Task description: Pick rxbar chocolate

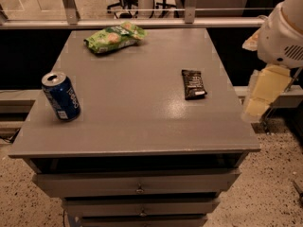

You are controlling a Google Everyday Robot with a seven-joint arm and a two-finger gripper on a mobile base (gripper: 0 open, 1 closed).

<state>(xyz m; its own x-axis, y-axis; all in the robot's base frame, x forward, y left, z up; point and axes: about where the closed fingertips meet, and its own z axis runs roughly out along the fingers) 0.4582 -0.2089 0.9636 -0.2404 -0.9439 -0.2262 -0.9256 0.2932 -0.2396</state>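
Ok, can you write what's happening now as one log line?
gripper: right of table | rxbar chocolate: flat on table, untouched | grasp: not yet made

Dim and brownish throughout, lit mostly from above and from the far side. Off the right edge of the table (118, 122), gripper (258, 103) showing pale yellow, among the brightest things in view along with the white arm above it. Just left of the gripper, a soft patch of glare on the grey top, right beside the rxbar chocolate (193, 84), near-black apart from its white end strip. Far left of the gripper, a glint on the rim of the blue can (60, 96). Up and left, green bag (113, 38) catching good light. Lower left of the gripper, deep shadow under the tabletop overhang, above the drawers (137, 183).
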